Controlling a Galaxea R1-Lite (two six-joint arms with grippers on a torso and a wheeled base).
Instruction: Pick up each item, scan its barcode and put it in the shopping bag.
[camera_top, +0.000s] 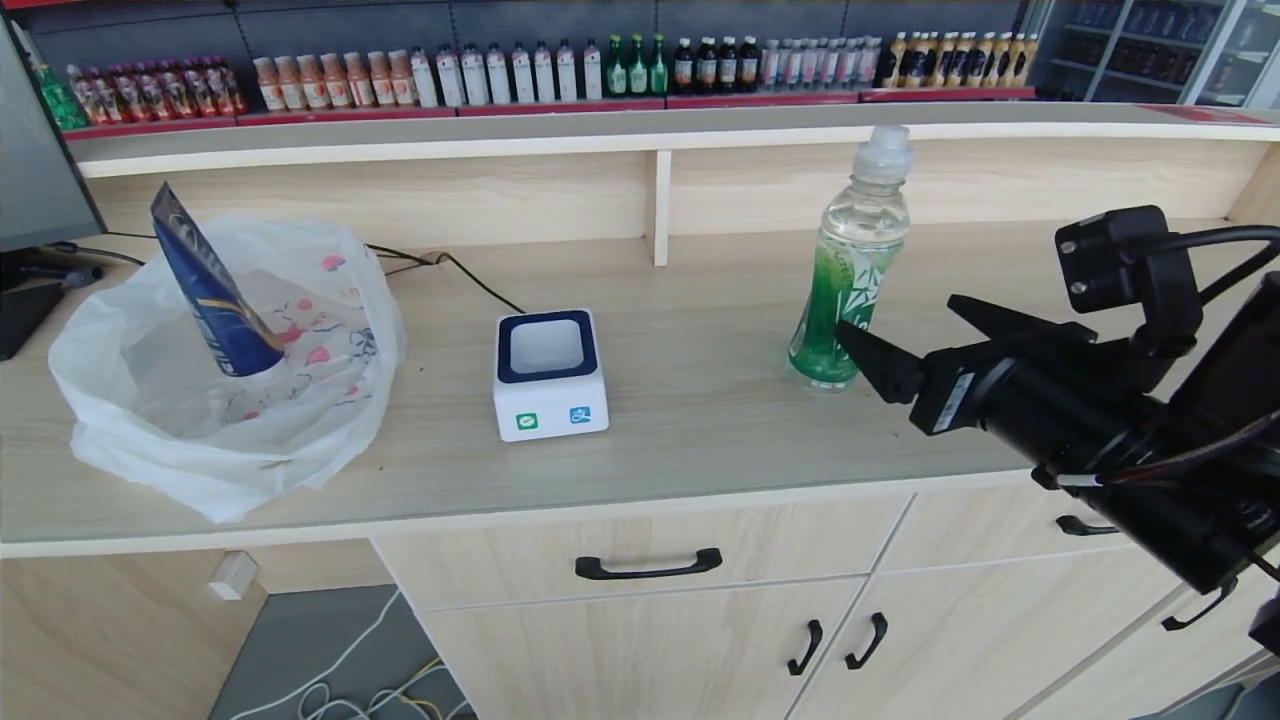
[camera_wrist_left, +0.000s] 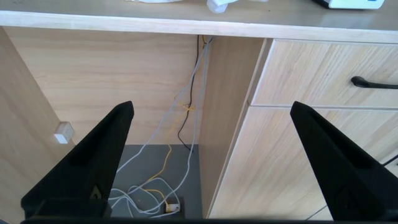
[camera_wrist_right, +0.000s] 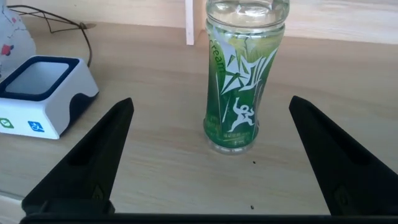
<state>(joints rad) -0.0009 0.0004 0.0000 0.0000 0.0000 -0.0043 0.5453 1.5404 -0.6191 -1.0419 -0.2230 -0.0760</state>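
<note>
We record the step in hand as the approach to grasp the bottle (camera_top: 850, 270), which stands upright on the counter (camera_top: 700, 440), well apart from the scanner (camera_top: 549, 372) on the robot's right side of it.

The right gripper (camera_top: 895, 312) sits beyond the bottle from the scanner, held well above the counter. Its jaws are spread wide and hold nothing. From the right wrist view the bottle lines up about midway between the two fingers but lies ahead of their tips, so we judge it is not yet enclosed.

Recommendations for the grasp:
- Advance straight along the present line until the labelled lower body sits between the pads, then close.
- Keep both fingers off the bottle until then. It is tall on a small base, and a one-sided nudge could tip it towards the scanner.
- Grip on the green labelled section rather than the clear upper part, and keep the bottle upright on lifting.
- We cannot make out where the barcode sits. The label may need turning towards the scanner's window.

The right arm comes in from the counter's front edge, on the bottle's side of the scanner. Its wrist is roughly level and the fingers point across the counter.

The left gripper (camera_wrist_left: 211, 109) is held higher than the counter top, facing the cabinet front. Its jaws are also wide apart and empty.

The shopping bag (camera_top: 230, 400) lies open on the scanner's other side, to the robot's left, with a blue pack (camera_top: 210, 290) leaning inside it.
</note>
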